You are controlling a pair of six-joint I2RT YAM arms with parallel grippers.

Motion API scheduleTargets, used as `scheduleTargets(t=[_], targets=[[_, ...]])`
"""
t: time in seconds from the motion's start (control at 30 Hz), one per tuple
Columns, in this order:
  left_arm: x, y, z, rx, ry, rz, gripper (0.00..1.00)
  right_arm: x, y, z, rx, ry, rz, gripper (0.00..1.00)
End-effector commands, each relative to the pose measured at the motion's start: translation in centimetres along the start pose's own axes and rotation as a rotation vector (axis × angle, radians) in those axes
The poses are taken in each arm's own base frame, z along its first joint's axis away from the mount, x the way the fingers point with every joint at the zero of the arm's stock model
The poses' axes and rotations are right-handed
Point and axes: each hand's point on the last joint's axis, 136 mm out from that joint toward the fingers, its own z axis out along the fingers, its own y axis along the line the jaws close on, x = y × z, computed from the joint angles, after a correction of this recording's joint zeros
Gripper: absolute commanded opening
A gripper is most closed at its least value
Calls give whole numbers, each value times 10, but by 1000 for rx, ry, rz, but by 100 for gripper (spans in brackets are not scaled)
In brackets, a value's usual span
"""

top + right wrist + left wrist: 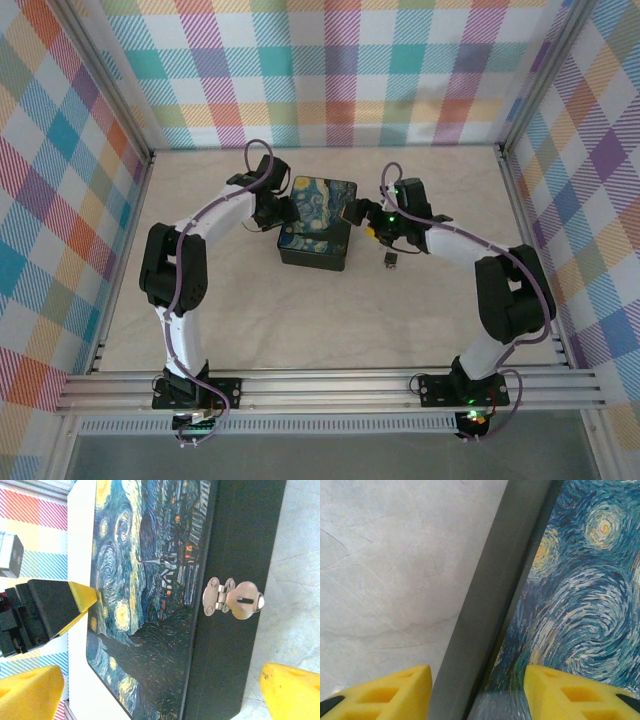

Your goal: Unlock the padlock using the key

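A dark box point(315, 237) printed with a swirly night sky sits mid-table. Its silver hasp point(232, 597) on the black side wall has nothing hanging in its slot. A tiny dark-grey item, the padlock point(391, 260), lies on the table right of the box, too small to show detail. The key is hidden or too small to make out. My left gripper point(287, 212) is open and straddles the box's left edge point(485, 630). One yellow finger point(400, 692) is over the table, the other point(575, 692) over the lid. My right gripper point(162, 685) stands wide open, facing the hasp side.
Aluminium rails point(330, 390) run along the near edge, and checked walls point(330, 70) close in the other three sides. The pale table surface point(300, 330) stretches in front of the box. The left gripper's black, yellow-tipped finger point(75, 597) is at the lid's left edge.
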Motion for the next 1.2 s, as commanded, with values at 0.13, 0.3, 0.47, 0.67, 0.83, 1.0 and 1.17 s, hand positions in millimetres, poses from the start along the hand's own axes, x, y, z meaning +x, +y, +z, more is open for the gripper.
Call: scheduleTargets(t=[0.13,0.3,0.47,0.67,0.83,1.0,1.17], targets=[[42,52,31,-199,155,-24,52,3,-4,-18,26,5,-34,100],[21,28,2,-85,71,-7,52,-2,-26,-37,133,-34,-78,100],[-11,10,-41,2,-109,82,56,-13,-42,-72,273,-128,-199,100],[-45,61,-70,-66,-348,11,100,-36,-69,-132,454,-301,-342,100],[-61,109,-80,-146,-633,57,100,-48,-83,-157,519,-488,-438,100],[-49,144,-82,-250,-779,232,100,-53,-115,-174,635,-595,-510,100],[-27,175,-51,-269,-771,213,100,-46,-154,-159,646,-559,-458,100]])
